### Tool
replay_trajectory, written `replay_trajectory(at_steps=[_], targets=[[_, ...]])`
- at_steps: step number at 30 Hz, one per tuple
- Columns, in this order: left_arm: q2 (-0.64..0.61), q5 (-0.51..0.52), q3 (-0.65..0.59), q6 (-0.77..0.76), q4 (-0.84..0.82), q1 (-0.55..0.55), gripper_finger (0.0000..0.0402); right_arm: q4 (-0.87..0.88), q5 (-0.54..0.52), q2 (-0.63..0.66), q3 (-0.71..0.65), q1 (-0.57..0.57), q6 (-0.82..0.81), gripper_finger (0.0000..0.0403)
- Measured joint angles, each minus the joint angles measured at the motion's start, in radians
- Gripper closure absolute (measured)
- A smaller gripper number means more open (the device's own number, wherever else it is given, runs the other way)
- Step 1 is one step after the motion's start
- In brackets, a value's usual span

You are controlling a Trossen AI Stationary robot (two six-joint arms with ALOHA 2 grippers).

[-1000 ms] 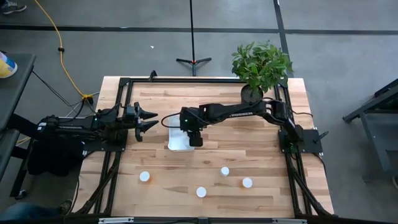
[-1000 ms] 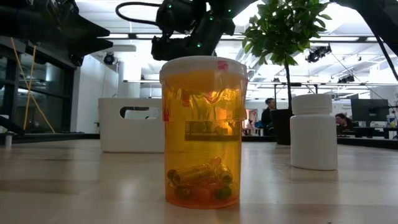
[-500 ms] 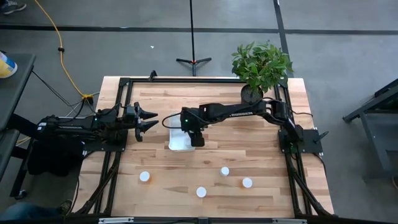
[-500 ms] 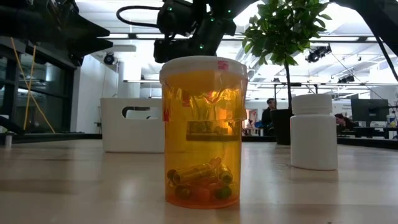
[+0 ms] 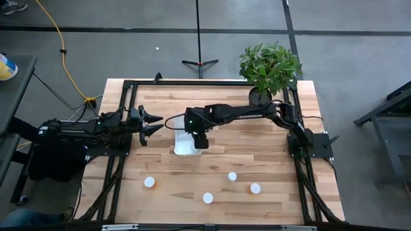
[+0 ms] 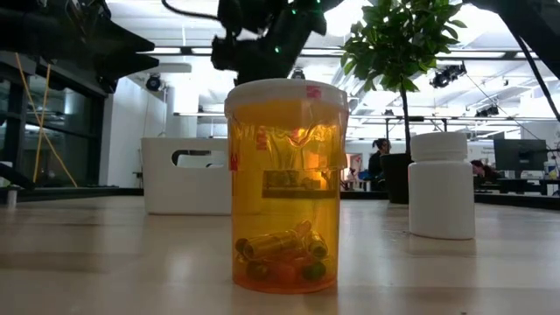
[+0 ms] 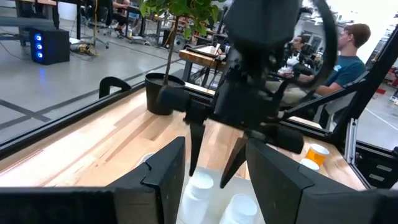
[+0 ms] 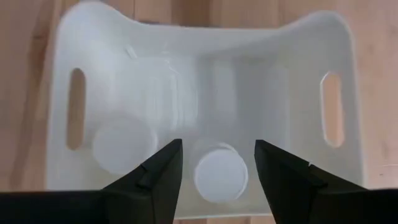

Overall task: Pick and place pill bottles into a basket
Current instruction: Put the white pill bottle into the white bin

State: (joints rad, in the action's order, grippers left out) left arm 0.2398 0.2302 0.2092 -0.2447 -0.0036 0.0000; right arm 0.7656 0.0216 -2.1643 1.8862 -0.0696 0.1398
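Observation:
The white basket [image 5: 182, 147] stands on the table left of centre. Two white-capped pill bottles stand upright in it, one [image 8: 123, 148] by a handle slot and one [image 8: 220, 174] near the wall. My right gripper [image 8: 217, 146] hovers open over the basket with the second bottle below, between its fingers and untouched; the left wrist view [image 7: 214, 155] shows its fingertips above the caps. Several more bottles stand on the near part of the table [image 5: 149, 182] [image 5: 207, 198] [image 5: 232, 176] [image 5: 255, 188]. My left gripper [image 5: 156, 123] waits open at the left edge.
A potted plant [image 5: 270, 67] stands at the far right corner. In the low view an orange bottle with a white cap [image 6: 284, 184] stands close to the camera, and a white one [image 6: 442, 184] to its right. People sit in the room behind.
My right gripper has risen a little above the basket and drifted slightly toward the far left. The bottles on the table have stayed put.

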Motion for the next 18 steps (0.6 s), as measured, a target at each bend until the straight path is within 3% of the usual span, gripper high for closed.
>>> replay_trajectory(at_steps=[15,18], targets=[[0.000,0.000,0.000,0.000,0.000,0.000,0.0197,0.390,0.067,0.002,0.471,0.010,-0.004,0.0210],[0.000,0.000,0.000,0.000,0.000,0.000,0.0197,0.377,0.072,0.071,0.413,0.027,-0.004,0.0211]])
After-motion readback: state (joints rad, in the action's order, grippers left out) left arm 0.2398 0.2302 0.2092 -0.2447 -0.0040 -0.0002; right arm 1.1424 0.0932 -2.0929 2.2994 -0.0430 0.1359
